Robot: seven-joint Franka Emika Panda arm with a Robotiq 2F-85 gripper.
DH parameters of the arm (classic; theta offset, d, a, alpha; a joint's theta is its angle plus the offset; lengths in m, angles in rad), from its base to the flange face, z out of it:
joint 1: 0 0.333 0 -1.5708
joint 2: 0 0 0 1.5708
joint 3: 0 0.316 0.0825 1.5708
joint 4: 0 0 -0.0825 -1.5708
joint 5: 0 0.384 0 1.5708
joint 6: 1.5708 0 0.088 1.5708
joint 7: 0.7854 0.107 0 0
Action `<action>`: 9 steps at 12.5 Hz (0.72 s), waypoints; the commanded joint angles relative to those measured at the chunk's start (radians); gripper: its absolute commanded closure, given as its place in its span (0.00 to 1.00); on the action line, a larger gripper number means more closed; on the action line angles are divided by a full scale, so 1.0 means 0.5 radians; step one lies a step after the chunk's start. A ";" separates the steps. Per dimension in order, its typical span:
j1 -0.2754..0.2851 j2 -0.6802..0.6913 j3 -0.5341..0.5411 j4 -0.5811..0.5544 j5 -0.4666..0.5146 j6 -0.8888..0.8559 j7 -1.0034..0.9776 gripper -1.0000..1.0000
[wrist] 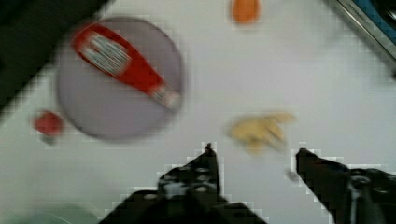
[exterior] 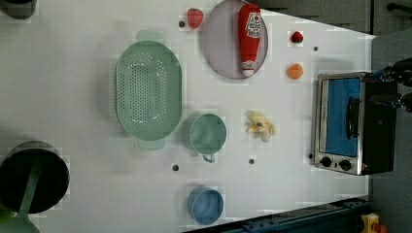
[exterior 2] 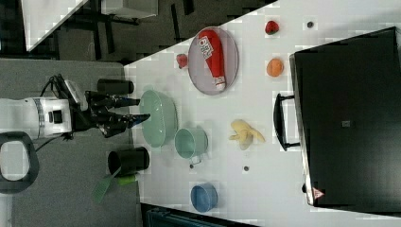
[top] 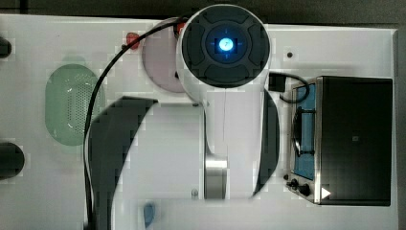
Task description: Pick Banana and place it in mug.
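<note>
A Franka arm hangs high over a white worktop point(exterior: 73, 87), its pincer point(wrist: 254, 156) spread apart and empty, touching nothing. In the wrist view the two dark fingers frame bare surface, with the peeled banana point(wrist: 261, 131) lying just beyond their tips. By the look of it the job is at its opening step, the approach: the fruit is not yet gripped and the green mug point(exterior: 208, 134) is unfilled.

The banana point(exterior: 260, 126) lies flat on the worktop, in the left view between the mug on its left and the toaster oven point(exterior: 350, 124) on its right, apart from both. The right view shows the pincer point(exterior 2: 135, 109) well off to the right view's left of the fruit, past the green colander point(exterior 2: 161, 118).

The next move likely calls for carrying the pincer over the banana, lowering it so the fingers straddle the fruit, then closing gently. A ketchup bottle point(exterior: 249, 39) rests on a plate point(exterior: 218, 43) farther off, and a blue bowl point(exterior: 206, 205) sits near the worktop's edge, neither in the way.
</note>
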 commanded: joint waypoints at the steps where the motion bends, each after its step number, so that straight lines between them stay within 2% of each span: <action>1: 0.026 -0.893 -0.130 -0.446 0.007 -0.476 0.029 0.21; 3: 0.026 -0.891 -0.130 -0.459 0.007 -0.475 0.027 0.00; 6: 0.026 -0.847 -0.130 -0.567 0.007 -0.359 -0.044 0.00; 9: 0.026 -0.739 -0.134 -0.804 0.007 -0.017 -0.353 0.00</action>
